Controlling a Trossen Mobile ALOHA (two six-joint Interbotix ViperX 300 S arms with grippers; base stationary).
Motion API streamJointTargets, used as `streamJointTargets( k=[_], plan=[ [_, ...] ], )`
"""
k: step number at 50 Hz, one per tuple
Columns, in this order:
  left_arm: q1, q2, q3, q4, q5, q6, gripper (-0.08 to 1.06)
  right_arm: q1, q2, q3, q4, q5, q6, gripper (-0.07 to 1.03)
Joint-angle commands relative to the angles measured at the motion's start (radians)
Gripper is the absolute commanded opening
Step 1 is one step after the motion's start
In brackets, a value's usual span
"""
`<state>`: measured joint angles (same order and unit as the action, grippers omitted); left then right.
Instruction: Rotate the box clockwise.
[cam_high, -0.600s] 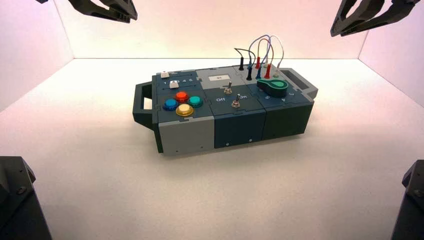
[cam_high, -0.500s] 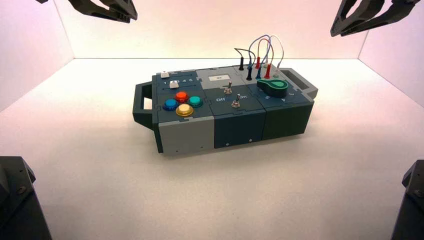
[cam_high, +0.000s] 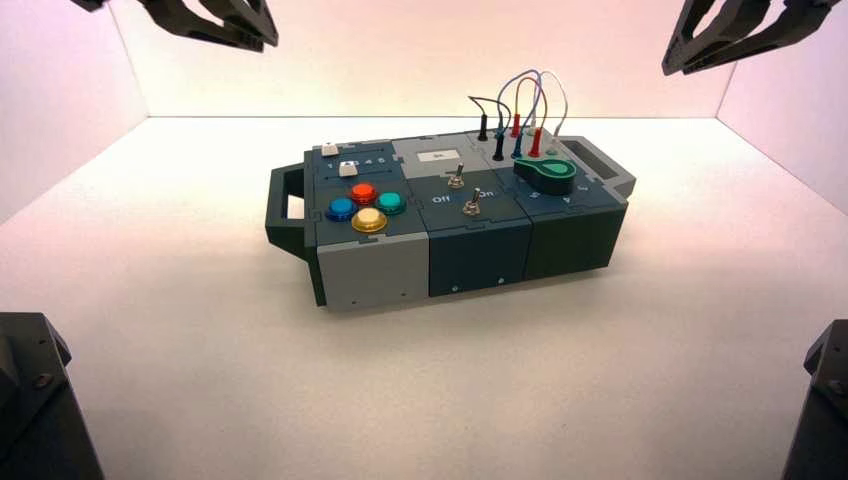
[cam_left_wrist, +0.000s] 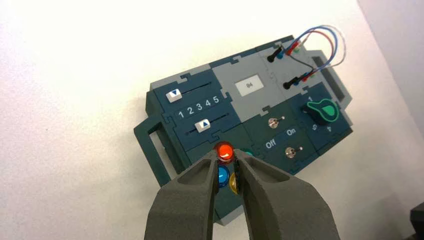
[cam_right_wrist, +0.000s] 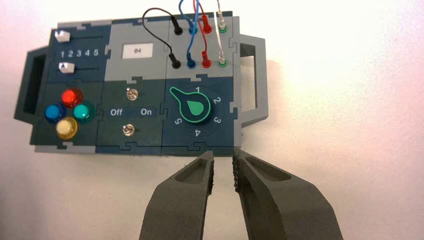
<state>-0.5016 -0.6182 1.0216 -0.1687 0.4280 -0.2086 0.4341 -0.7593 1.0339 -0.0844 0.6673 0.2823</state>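
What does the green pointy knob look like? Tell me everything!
The dark green knob with a bright green outline has a round body, one pointed tip and a green teardrop in the middle. It looks like plastic. It sits on the box's dark blue right-front panel, ringed by numbers 1 to 5. No gripper touches it.

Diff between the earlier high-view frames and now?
Left gripper: a very slight shift down, up by the far left of the view; grips nothing. Unchanged: right gripper waits at far right, also free of the box, which lies as it did, wires still plugged in.
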Motion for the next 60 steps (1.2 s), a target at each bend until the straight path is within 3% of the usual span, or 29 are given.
streamJointTargets(
  k=[1,8,20,25,32,38,51,60],
  plan=[
    [0.005,0.080,-0.071,0.005,-0.008,0.008,0.18,0.002,0.049,-0.061,0.003,0.008,-0.037,0.20],
    [0.005,0.181,-0.129,0.006,0.031,0.011,0.13,0.002,0.117,-0.094,0.002,0.009,-0.060,0.12],
    [0.017,0.302,-0.190,0.029,0.086,0.034,0.03,-0.009,0.218,-0.132,0.002,-0.029,-0.049,0.08],
    [0.044,0.321,-0.186,0.031,0.124,0.032,0.03,-0.032,0.276,-0.156,0.002,-0.035,-0.025,0.11],
    [0.080,0.313,-0.170,0.032,0.201,0.035,0.05,-0.084,0.364,-0.190,0.002,-0.048,-0.021,0.15],
    [0.086,0.273,-0.146,0.037,0.235,0.060,0.05,-0.107,0.425,-0.221,0.003,-0.066,-0.018,0.15],
    [0.086,0.239,-0.123,0.034,0.282,0.107,0.05,-0.114,0.601,-0.293,0.018,-0.117,-0.005,0.09],
    [0.086,0.252,-0.127,0.032,0.282,0.118,0.04,-0.114,0.741,-0.336,0.018,-0.135,-0.005,0.01]
  ],
)
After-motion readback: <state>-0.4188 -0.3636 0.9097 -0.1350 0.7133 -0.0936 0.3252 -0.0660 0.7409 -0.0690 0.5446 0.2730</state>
